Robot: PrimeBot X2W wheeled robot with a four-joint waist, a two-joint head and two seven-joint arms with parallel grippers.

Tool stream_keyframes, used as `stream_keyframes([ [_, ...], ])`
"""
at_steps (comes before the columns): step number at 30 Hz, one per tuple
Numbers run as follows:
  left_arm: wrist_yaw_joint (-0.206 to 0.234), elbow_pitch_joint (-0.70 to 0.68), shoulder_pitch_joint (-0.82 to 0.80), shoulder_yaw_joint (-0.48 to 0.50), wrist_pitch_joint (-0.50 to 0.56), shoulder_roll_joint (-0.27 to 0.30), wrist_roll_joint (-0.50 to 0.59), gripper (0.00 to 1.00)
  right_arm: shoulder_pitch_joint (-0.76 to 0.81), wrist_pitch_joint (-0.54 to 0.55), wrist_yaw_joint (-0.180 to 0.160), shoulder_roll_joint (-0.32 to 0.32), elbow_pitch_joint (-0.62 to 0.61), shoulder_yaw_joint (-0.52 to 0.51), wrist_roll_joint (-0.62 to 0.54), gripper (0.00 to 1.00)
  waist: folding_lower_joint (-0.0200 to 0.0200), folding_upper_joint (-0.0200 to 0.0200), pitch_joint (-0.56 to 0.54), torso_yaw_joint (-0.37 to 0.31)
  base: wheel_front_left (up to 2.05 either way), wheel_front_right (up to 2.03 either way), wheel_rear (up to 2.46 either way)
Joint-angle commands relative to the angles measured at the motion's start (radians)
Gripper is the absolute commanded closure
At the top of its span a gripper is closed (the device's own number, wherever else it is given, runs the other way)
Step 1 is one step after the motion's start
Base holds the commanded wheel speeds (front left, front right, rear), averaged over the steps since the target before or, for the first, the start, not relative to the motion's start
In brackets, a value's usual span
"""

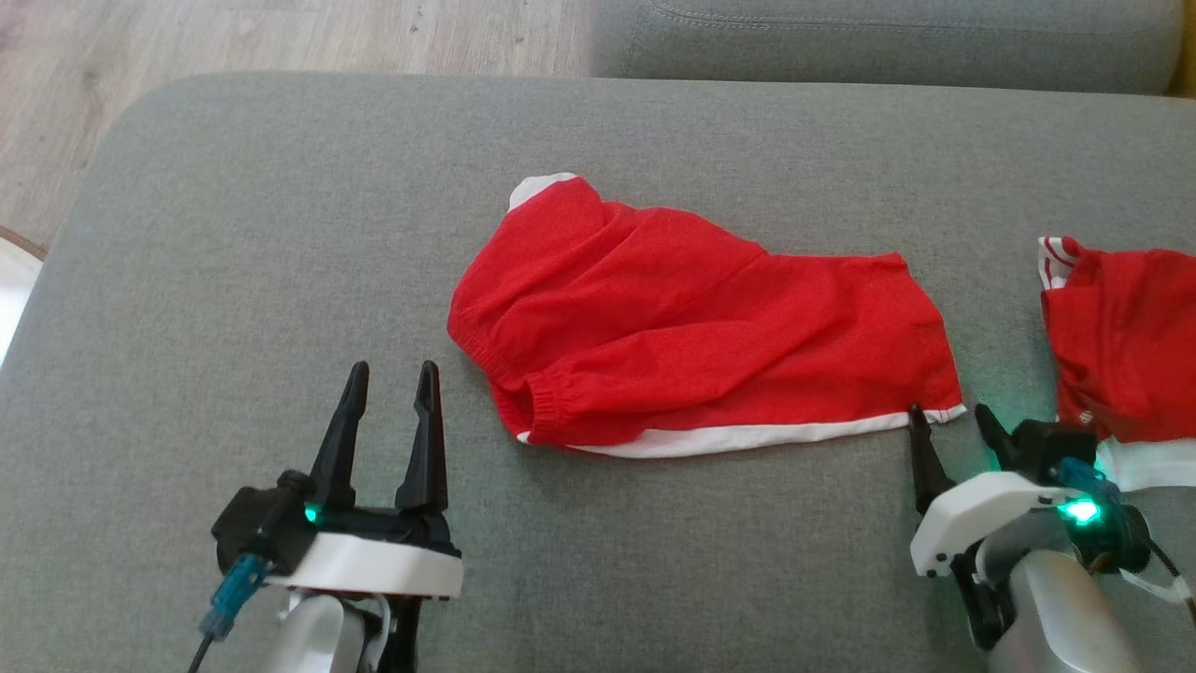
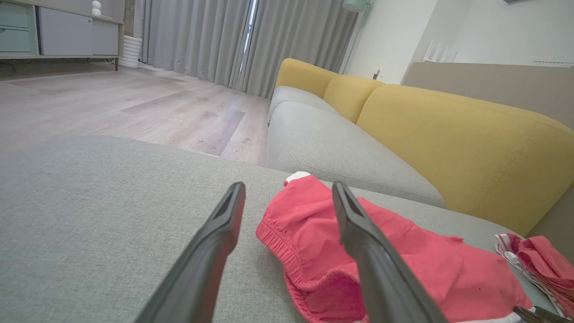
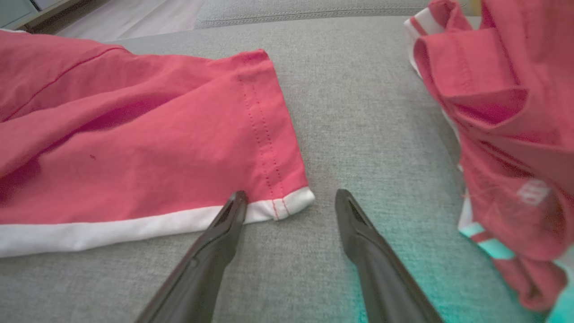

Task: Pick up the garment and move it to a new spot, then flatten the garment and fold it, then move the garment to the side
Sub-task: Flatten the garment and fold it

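Note:
A red garment (image 1: 691, 327) with white trim, shaped like shorts, lies rumpled in the middle of the grey cushion (image 1: 234, 234). Its elastic waistband points toward my left gripper (image 1: 388, 374), which stands open and empty a little to the garment's left. In the left wrist view the garment (image 2: 403, 260) lies just beyond the open left gripper (image 2: 287, 193). My right gripper (image 1: 948, 416) is open at the garment's white-trimmed lower right corner. In the right wrist view that corner (image 3: 287, 202) lies between the tips of the open right gripper (image 3: 291, 199), the left fingertip touching the trim.
A second red and white garment (image 1: 1121, 346) lies bunched at the cushion's right edge, close to my right wrist. A grey and yellow sofa (image 2: 448, 143) stands beyond the cushion. Wooden floor (image 1: 234, 37) lies past the cushion's far left corner.

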Motion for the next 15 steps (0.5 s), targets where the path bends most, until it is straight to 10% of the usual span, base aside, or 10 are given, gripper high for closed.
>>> stream_keyframes([
  [1, -0.002, -0.027, -0.042, 0.025, -0.008, 0.002, 0.009, 0.0, -0.035, -0.007, -0.001, -0.003, -0.003, 0.033, -0.023, 0.0, 0.0, 0.0, -0.001, -0.001, 0.0, 0.0, 0.0],
  [6, -0.003, -0.024, -0.041, 0.024, -0.008, 0.002, 0.01, 0.0, -0.045, -0.009, -0.001, -0.003, 0.022, 0.046, -0.072, 0.04, 0.0, 0.0, -0.005, -0.003, 0.0, 0.0, 0.0],
  [7, -0.004, -0.023, -0.041, 0.024, -0.008, 0.002, 0.01, 0.0, -0.046, -0.01, -0.001, -0.003, 0.026, 0.047, -0.075, 0.62, 0.0, 0.0, -0.006, -0.003, 0.0, 0.0, 0.0],
  [8, -0.004, -0.021, -0.041, 0.023, -0.008, 0.002, 0.011, 0.0, -0.047, -0.012, -0.001, -0.003, 0.03, 0.049, -0.078, 1.0, 0.0, 0.0, -0.008, -0.003, 0.0, 0.0, 0.0],
  [15, -0.006, -0.003, -0.035, 0.007, -0.008, 0.002, 0.015, 0.0, -0.051, -0.02, -0.001, -0.003, 0.038, 0.043, -0.079, 1.0, 0.0, 0.0, -0.013, -0.006, 0.0, 0.0, 0.0],
])
